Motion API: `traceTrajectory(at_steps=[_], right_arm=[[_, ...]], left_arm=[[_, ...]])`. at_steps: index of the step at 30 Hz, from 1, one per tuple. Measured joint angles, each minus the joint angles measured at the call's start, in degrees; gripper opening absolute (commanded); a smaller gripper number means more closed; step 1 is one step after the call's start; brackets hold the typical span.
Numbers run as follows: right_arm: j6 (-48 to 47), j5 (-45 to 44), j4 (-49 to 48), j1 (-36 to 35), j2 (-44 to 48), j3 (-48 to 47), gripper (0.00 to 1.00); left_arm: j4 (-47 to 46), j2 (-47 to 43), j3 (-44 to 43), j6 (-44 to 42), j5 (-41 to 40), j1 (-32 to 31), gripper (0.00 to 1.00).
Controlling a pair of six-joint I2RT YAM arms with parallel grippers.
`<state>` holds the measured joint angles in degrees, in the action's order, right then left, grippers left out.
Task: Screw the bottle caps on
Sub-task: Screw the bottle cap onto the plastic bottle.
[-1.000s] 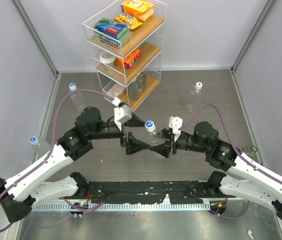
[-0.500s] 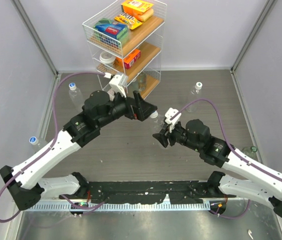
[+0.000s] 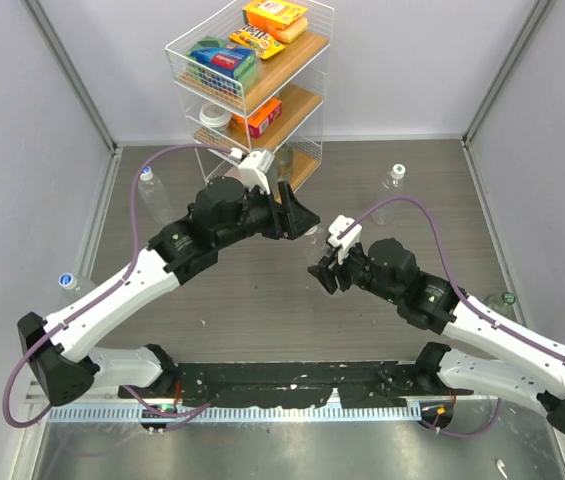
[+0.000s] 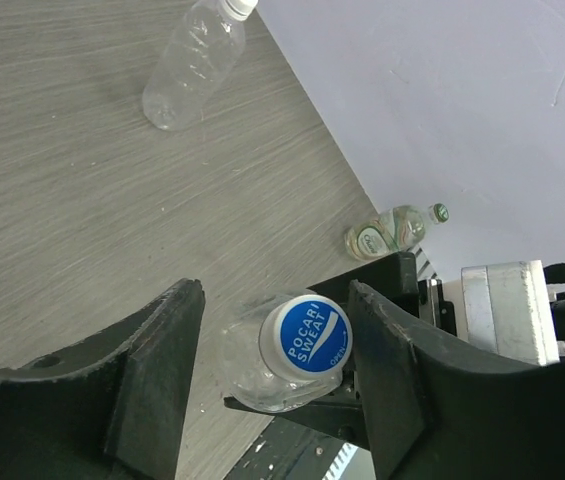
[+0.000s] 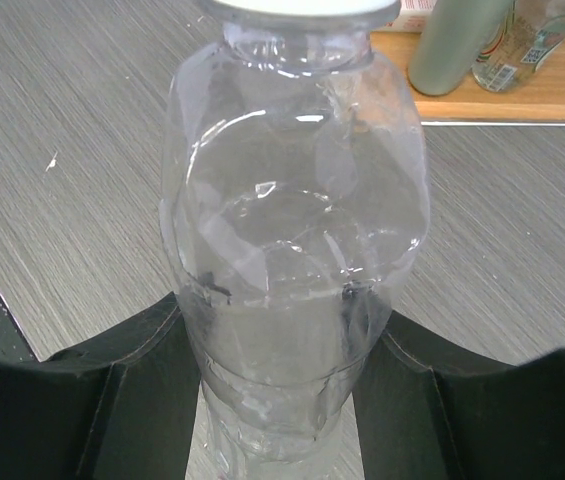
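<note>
A grey wood-grain table between pale walls carries a wire rack of packets at the back. Just in front of the rack the two arms meet. The right jaws are clamped on the body of a clear bottle, with one black finger pressed against each side. A blue-topped cap, printed POCARI SWEAT, sits on the bottle's neck between the left jaws. The left jaws stand partly open around the cap. There is a plain gap on one side, and the other finger is just beside the cap, though whether it touches I cannot tell. A second bottle with a blue cap stands left of the rack. A third bottle with a white cap stands to the rack's right.
</note>
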<state>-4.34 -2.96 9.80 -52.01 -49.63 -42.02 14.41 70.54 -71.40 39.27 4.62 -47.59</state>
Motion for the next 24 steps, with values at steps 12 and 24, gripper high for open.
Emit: traceTrajectory(at_steps=[12, 24], right_arm=[[1.11, -1.53, 2.69, -0.02, -0.92, -0.59, 0.01], [2.27, 0.11, 5.49, -0.07, 0.92, -0.63, 0.01]], left_arm=[[-0.07, 1.77, -0.72, 0.33, 4.09, -0.09, 0.15], [-2.27, 2.82, -0.72, -6.64, 15.39, 0.92, 0.0]])
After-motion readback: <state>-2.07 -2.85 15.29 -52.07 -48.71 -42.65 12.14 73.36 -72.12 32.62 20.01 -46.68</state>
